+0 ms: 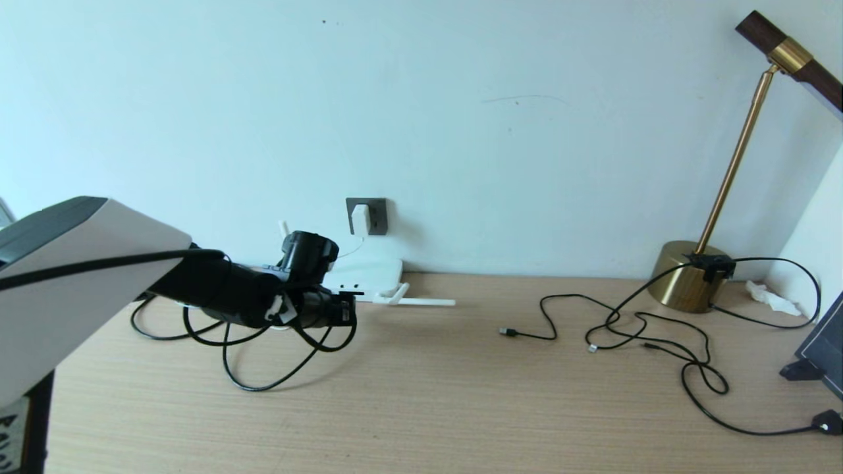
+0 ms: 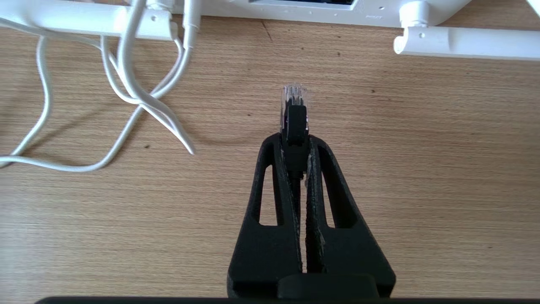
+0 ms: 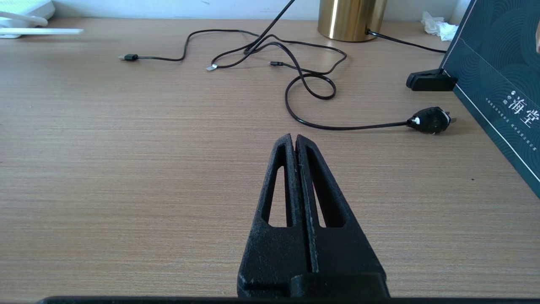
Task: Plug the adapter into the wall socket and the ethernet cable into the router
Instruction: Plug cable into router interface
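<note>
left gripper (image 2: 295, 141) clamped on ethernet cable (image 2: 295, 114) plug, router (image 2: 303, 10) at 12 o'clock, near, not touching. adapter (image 1: 360, 219) sits in wall socket (image 1: 377, 217). right gripper (image 3: 294, 139) pinched tight, nothing held.

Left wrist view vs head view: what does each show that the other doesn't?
Only the left wrist view: the left tool shut on the ethernet cable, clear tip pointing at the router front edge, not yet in; white cords looped on the desk.

Only the head view: the adapter seated in the wall socket; the brass lamp; thin black cables at right.

Both: the router, its antenna lying flat, the wooden desk.
</note>
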Available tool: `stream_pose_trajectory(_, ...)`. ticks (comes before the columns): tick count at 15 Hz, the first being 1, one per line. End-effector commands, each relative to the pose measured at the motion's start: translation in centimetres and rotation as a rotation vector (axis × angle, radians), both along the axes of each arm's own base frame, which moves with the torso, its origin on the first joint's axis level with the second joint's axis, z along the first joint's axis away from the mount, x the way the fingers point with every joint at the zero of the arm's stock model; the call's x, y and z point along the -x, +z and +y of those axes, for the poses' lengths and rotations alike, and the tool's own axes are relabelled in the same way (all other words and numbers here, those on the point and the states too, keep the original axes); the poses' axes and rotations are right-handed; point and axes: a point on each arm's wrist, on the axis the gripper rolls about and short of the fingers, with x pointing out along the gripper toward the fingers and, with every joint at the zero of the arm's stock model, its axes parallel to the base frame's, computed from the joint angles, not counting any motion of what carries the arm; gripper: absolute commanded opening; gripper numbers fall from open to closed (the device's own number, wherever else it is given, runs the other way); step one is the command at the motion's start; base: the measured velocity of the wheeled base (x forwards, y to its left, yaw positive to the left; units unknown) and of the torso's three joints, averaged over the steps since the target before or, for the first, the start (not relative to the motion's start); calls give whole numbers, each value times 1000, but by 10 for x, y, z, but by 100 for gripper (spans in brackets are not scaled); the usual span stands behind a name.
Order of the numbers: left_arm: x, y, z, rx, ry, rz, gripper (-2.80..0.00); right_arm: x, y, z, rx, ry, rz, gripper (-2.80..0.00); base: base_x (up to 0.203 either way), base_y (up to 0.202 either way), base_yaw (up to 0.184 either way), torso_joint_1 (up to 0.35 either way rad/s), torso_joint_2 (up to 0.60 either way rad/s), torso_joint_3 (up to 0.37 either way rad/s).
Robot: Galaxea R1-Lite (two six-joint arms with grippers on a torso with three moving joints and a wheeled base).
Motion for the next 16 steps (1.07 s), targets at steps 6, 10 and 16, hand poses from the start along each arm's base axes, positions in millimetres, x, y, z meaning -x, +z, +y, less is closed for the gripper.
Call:
stream_pose_trajectory(6, -4, -1, 5, -5, 12, -4, -280, 0, 0, 0, -1, -1, 2, -280, 0, 0, 0, 0, 0, 0)
stream_pose_trajectory(10, -6, -5, 4, -7, 10, 4, -280, 0, 0, 0, -1, -2, 2, -280, 0, 0, 0, 0, 0, 0)
stream_pose_trajectory(16, -13, -11, 1, -7, 9, 4, -280, 0, 0, 0, -1, -1, 1, -280, 0, 0, 0, 0, 0, 0)
